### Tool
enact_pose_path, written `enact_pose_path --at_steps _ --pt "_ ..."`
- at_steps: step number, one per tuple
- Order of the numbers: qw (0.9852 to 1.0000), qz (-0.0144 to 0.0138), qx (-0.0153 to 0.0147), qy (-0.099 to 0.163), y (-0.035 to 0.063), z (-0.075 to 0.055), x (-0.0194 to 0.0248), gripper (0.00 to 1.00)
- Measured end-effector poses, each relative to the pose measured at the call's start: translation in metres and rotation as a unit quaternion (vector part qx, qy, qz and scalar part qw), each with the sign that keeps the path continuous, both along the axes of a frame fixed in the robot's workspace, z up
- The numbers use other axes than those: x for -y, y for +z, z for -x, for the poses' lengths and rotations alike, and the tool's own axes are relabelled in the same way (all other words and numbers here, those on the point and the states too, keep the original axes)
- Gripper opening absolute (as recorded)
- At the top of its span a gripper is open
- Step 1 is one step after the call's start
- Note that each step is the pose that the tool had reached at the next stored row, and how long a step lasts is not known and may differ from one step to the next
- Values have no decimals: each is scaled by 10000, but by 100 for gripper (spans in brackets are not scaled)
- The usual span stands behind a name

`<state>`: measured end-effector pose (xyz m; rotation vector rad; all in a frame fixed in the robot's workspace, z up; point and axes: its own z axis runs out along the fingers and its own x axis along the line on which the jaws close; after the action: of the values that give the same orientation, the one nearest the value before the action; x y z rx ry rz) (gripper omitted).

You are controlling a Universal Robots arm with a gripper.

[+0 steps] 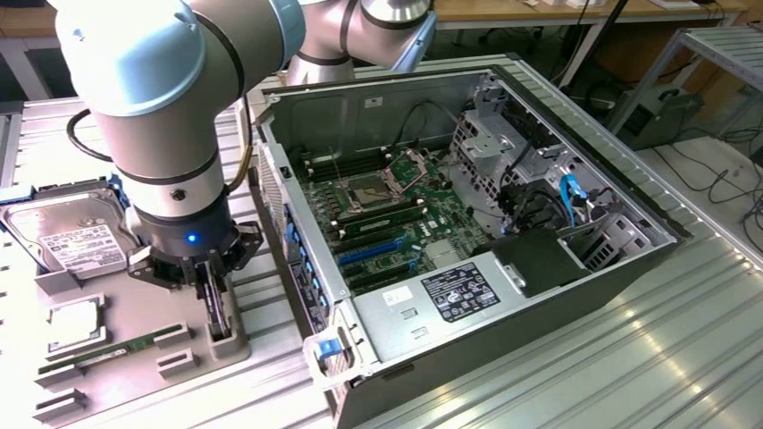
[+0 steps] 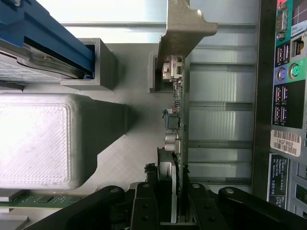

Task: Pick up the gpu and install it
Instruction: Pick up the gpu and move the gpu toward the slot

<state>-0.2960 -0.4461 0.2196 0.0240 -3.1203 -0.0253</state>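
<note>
Finds gripper (image 1: pixel 214 304) clenched on gpu (image 2: pixel 173 120), standing on edge in tray (image 1: pixel 143 304). Locates tray at 9 o'clock from case (image 1: pixel 537 349), drive (image 1: pixel 71 237) at 10 o'clock from gripper.

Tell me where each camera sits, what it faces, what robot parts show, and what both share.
Exterior view: high off the arm, looking down on the open computer case and parts tray; shows the arm and tool.
Wrist view: on the wrist, looking along the tool closed on the gpu.
Shared: tool, gpu, parts tray, computer case.
</note>
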Motion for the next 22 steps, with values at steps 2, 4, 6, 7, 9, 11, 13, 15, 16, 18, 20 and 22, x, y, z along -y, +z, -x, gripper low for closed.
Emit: enact_pose_path --at_steps 2,4,6,7,9,11,13,15,16,18,20,22 --pt "10000 0 0 0 0 0 0 28" --pt "10000 0 0 0 0 0 0 28" --pt "10000 0 0 0 0 0 0 28" --pt "10000 0 0 0 0 0 0 28" --pt "10000 0 0 0 0 0 0 29" --pt "10000 0 0 0 0 0 0 35" --pt "10000 0 0 0 0 0 7 35" --pt "10000 1 0 0 -1 0 26 35" --pt "10000 3 0 0 -1 0 34 35" --pt "10000 8 0 0 -1 0 39 35" --pt "10000 14 0 -1 -1 0 40 35" --pt "10000 24 0 1 -3 -1 40 35"
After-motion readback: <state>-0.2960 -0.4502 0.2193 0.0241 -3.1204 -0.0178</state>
